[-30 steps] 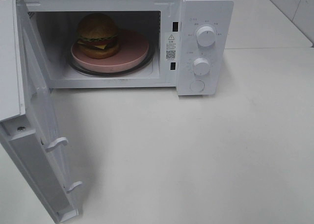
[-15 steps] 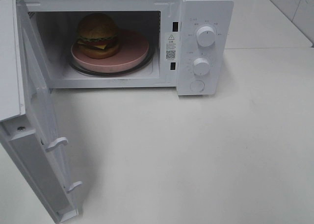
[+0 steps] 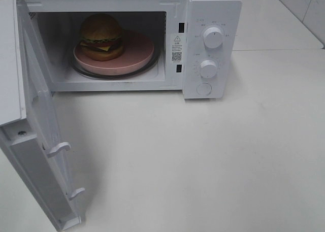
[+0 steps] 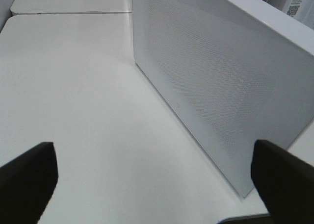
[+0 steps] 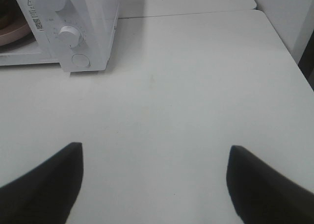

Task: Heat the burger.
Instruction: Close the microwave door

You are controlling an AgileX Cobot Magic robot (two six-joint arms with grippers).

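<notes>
The microwave is looking white all over. Its open door is showing a pattern of tiny dots on pale grey-white. The burger is showing a shiny golden-brown bun, green lettuce, yellow cheese, a bit of red and a dark patty. The plate under it is looking pink. The two knobs, at 3 o'clock from the burger, are looking white. The table is looking plain creamy white. The left gripper and the right gripper are both showing black fingers.
</notes>
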